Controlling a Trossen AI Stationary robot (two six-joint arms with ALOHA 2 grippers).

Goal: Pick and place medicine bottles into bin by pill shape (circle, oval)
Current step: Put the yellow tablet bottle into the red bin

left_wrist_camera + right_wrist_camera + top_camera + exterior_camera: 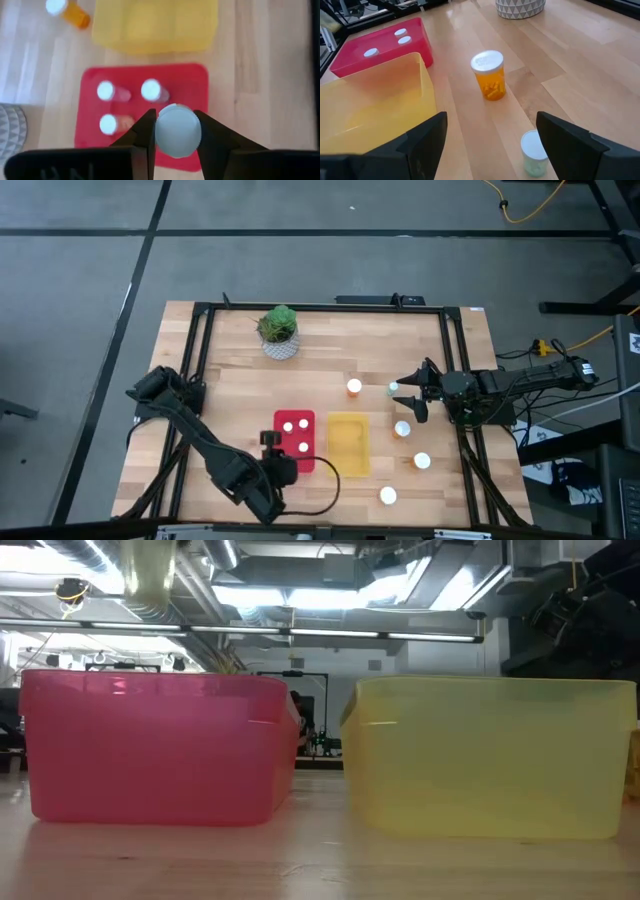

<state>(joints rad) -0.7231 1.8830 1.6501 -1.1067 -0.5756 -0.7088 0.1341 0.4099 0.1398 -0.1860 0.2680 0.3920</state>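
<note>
Three white-capped medicine bottles stand in the red bin, which sits beside the yellow bin. My left gripper hangs over the red bin's near left corner, shut on another bottle, of which only the round white cap shows. Several more bottles stand on the wood to the right, among them an orange one and a small white one. My right gripper waits open at the table's right edge, short of these two. My left gripper pinches the bottle between its two fingers, one on each side of the white cap. The fingers come slanting down from the table's near left. The bottle is lifted clear above the red bin floor; its body is hidden under the cap.
A potted green plant stands at the far left of the table. In the low view the red bin and yellow bin fill the picture. Loose bottles dot the wood right of the yellow bin. A black frame borders the table.
</note>
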